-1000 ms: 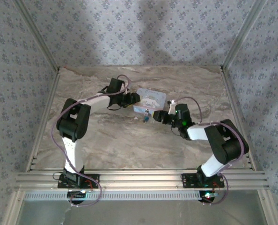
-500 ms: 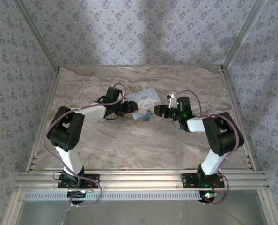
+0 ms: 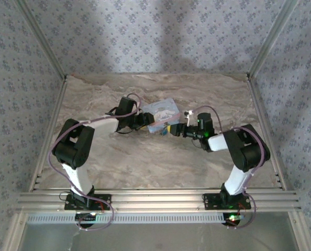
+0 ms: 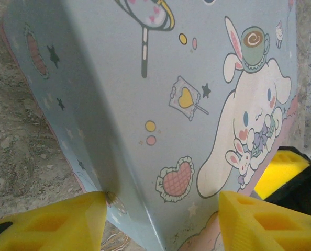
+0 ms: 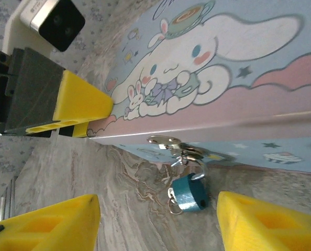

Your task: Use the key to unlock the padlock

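Lower middle, right wrist view: padlock [image 5: 189, 192] dangles off the latch [image 5: 166, 141] of the box [image 5: 239, 83].
Right pincer [image 5: 158, 209]: released, nothing in it, padlock straight ahead of the gap.
Left pincer [image 4: 163, 209]: clamped on the box corner.
Just changed: box got turned a bit, and my right pincer slid in closer to the padlock.
Key: on a ring at the padlock tbh.
Meaning: padlock's reachable now, not opened yet.

Padlock [image 5: 189, 192] glossy painted metal; box [image 5: 239, 78] perhaps smooth printed tin.
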Motion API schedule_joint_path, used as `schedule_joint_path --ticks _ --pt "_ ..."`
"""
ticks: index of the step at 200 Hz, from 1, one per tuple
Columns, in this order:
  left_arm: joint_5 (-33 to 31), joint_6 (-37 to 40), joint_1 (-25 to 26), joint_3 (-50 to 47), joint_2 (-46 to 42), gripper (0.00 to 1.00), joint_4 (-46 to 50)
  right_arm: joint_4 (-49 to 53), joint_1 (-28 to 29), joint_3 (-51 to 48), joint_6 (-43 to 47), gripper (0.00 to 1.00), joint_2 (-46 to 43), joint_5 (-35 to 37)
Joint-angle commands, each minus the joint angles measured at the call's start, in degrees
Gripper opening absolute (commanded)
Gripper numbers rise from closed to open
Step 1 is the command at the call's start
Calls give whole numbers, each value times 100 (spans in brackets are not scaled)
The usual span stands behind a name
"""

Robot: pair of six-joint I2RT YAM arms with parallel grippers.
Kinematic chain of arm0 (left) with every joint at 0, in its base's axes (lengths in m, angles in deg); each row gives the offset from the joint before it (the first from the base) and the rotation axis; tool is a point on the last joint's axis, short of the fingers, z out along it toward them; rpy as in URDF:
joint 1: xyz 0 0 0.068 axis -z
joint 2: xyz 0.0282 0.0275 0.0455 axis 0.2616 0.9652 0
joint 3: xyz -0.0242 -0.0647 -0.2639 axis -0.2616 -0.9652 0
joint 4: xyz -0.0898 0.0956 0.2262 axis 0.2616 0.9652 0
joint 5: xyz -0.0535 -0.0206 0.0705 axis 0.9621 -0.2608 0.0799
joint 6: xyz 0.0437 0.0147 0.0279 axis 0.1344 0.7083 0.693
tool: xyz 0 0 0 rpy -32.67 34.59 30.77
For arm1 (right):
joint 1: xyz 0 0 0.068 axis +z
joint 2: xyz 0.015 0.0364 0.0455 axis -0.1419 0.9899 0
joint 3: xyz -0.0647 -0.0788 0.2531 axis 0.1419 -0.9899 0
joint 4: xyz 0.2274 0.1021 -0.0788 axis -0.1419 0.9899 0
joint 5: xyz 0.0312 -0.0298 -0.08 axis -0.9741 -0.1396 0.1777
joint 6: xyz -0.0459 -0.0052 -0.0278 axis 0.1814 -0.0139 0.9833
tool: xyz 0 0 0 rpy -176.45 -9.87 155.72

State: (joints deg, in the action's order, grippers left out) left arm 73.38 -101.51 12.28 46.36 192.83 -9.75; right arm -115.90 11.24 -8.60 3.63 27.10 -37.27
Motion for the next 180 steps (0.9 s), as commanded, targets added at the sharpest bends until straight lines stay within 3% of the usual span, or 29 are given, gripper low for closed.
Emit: schedule_joint_path --ticks 1,130,180 --pt "-218 -39 28 -143 -100 57 218 -308 115 192 -95 61 262 -54" --pt "-219 -75 31 -157 -102 57 192 -588 293 561 -334 57 1117 -51" --pt "-219 -84 33 -165 -112 57 189 -694 294 560 -392 46 1239 -124"
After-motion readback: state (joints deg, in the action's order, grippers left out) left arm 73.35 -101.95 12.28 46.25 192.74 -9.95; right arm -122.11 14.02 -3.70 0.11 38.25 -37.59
